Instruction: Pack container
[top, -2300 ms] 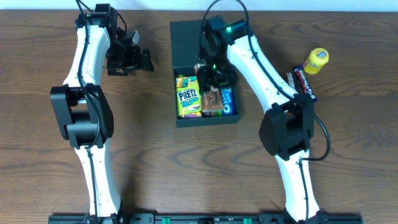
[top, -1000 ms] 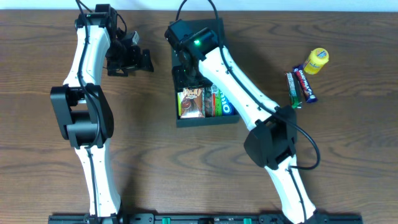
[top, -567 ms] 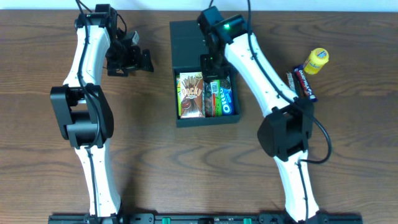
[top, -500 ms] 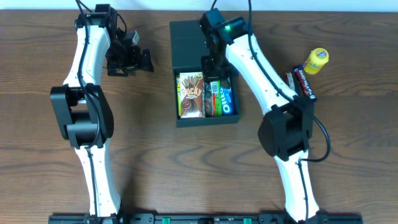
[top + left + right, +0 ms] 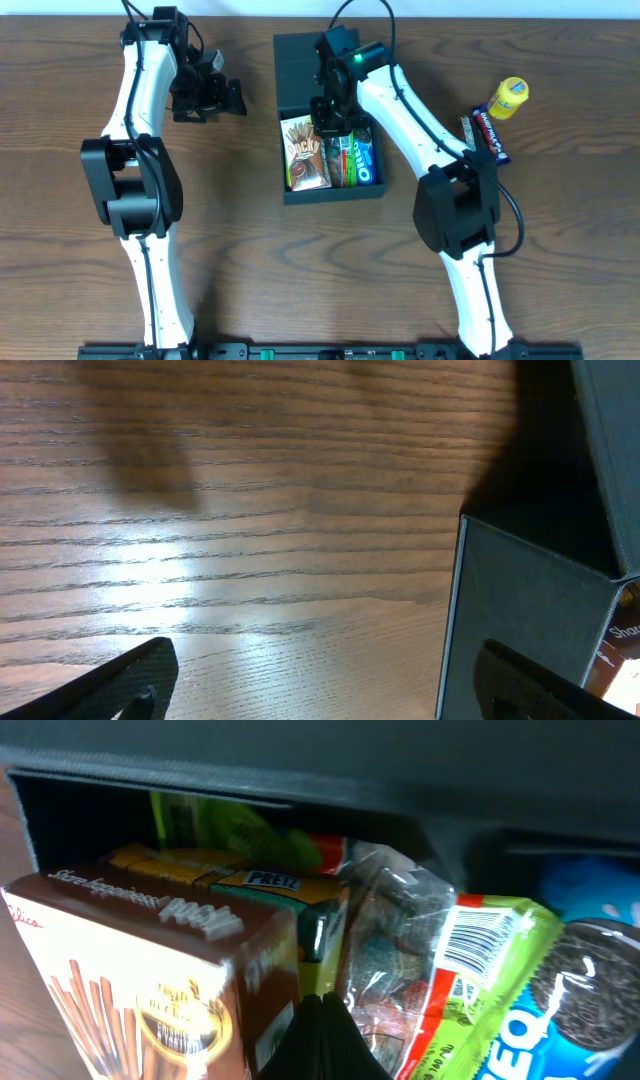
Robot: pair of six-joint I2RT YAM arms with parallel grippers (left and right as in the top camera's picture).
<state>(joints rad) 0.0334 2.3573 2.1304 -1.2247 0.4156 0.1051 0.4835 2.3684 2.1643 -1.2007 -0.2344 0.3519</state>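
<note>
The container [image 5: 330,190] is a dark box, its flap lid [image 5: 298,62] open at the back. Inside lie a Pocky box [image 5: 306,152], a green packet [image 5: 340,162] and an Oreo pack [image 5: 365,160]. My right gripper [image 5: 333,118] is shut with nothing in it, tips down inside the box. In the right wrist view its fingertips [image 5: 322,1020] sit between the Pocky box [image 5: 140,980] and a clear packet [image 5: 400,955], with a Pretz box [image 5: 268,878] behind. My left gripper [image 5: 222,96] is open over bare table left of the container wall [image 5: 520,600].
A yellow canister [image 5: 509,97] and dark snack bars [image 5: 488,135] lie on the wooden table right of the container. The right arm's links cross over the box's right side.
The right gripper's jaws have closed. It swung from the box's left side to the right, then back toward the middle. The Pocky box shifted slightly. The left arm stayed still.
</note>
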